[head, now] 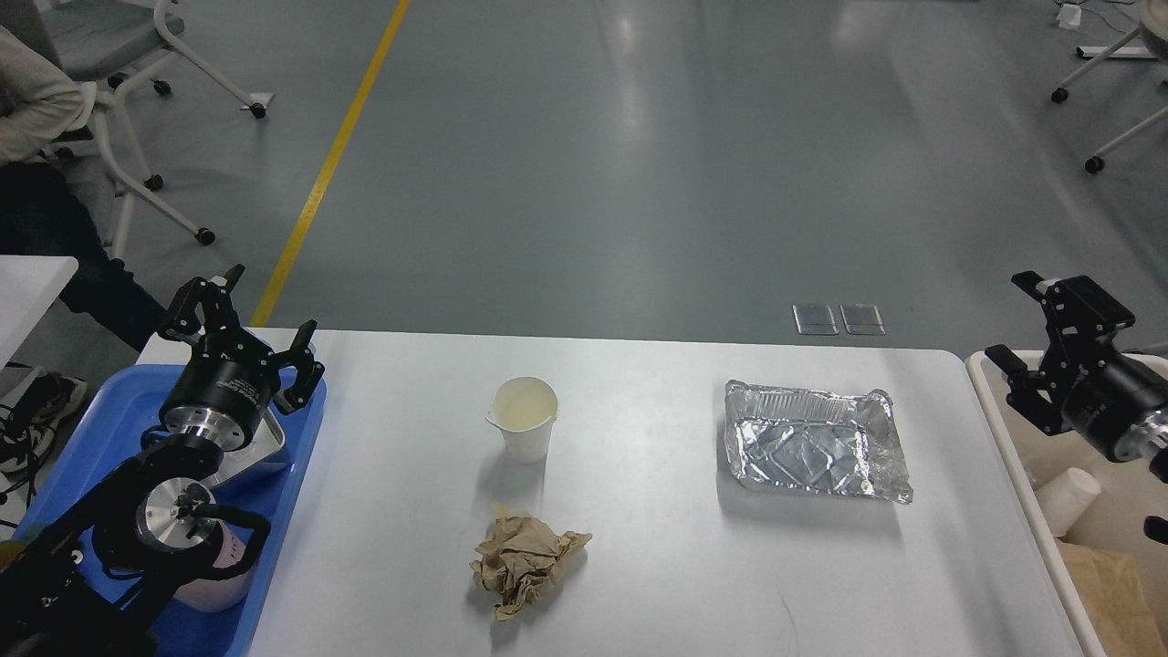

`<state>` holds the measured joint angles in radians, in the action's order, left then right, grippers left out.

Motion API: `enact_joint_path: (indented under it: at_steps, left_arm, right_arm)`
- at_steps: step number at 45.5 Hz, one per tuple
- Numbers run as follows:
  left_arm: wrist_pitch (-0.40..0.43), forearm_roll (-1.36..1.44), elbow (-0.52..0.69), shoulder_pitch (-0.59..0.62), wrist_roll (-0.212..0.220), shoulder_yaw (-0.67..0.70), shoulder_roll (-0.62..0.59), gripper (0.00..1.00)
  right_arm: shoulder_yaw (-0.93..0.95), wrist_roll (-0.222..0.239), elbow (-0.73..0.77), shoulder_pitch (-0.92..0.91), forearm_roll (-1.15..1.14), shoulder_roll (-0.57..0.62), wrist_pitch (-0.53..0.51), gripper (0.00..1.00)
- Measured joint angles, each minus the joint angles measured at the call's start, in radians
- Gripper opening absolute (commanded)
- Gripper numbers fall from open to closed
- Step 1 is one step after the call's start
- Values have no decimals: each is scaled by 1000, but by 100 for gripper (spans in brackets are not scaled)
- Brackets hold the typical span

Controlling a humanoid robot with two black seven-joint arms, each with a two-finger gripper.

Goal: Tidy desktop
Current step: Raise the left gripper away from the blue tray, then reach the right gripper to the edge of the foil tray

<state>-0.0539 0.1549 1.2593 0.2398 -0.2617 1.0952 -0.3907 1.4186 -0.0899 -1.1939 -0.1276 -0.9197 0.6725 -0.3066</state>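
Observation:
The white desktop (pixel 657 557) holds a white paper cup (pixel 525 418) at centre, a crumpled brown paper ball (pixel 525 564) in front of it, and an empty foil tray (pixel 812 443) to the right. My left gripper (pixel 251 319) is open and empty, above the far right corner of the blue tray (pixel 306 438) at the table's left edge. My right gripper (pixel 1022 321) is open and empty, past the table's right edge, over the cream-white bin (pixel 993 411).
My left arm hides most of a steel container (pixel 274 447) and a pink mug (pixel 219 589) on the blue tray. The bin holds a paper cup (pixel 1068 497) and brown cardboard (pixel 1104 584). A person and wheeled chairs are at the far left.

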Motion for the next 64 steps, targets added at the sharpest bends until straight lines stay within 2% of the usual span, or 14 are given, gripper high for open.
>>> enact_joint_path:
  at_steps: [5,7,8,12,16,28,32,34,37,42,45,50,64]
  left_arm:
    - [0,0,-1,-14,-44,16,15,96]
    - [1,0,-1,-19,-78,18,18,96]
    - [2,2,-1,-21,-130,14,21,96]
    - [3,6,-4,-21,-213,6,23,96]
    - [3,9,-18,-18,-270,0,20,96]
    - [3,5,-58,-14,-284,-1,25,96]
    - [14,-1,-59,-18,-276,-1,31,96]
    - [33,-4,-59,-19,-254,-1,32,96]
    - [70,-11,-61,-20,-190,0,35,96]
    - [111,-39,-76,-20,-56,13,44,96]
    - [119,-52,-91,-20,-12,17,51,96]
    - [126,-58,-104,-20,6,20,58,96]
    - [127,-58,-109,-19,3,21,75,97]
  right_arm:
    - [0,5,-77,-2,-108,14,28,100]
    - [0,16,-119,-2,-160,28,34,100]
    - [-4,32,-150,2,-221,62,38,100]
    - [-40,43,-166,2,-303,136,38,100]
    - [-91,43,-172,-8,-372,212,38,100]
    - [-229,48,-266,5,-485,495,37,100]
    - [-262,48,-288,7,-498,583,37,100]
    - [-274,45,-298,8,-515,626,38,100]
    - [-283,41,-313,8,-556,679,39,100]
    - [-303,33,-330,11,-647,747,40,100]
    - [-319,31,-333,13,-691,782,41,100]
    - [-349,28,-334,14,-723,825,49,100]
    - [-360,25,-323,27,-725,824,86,100]
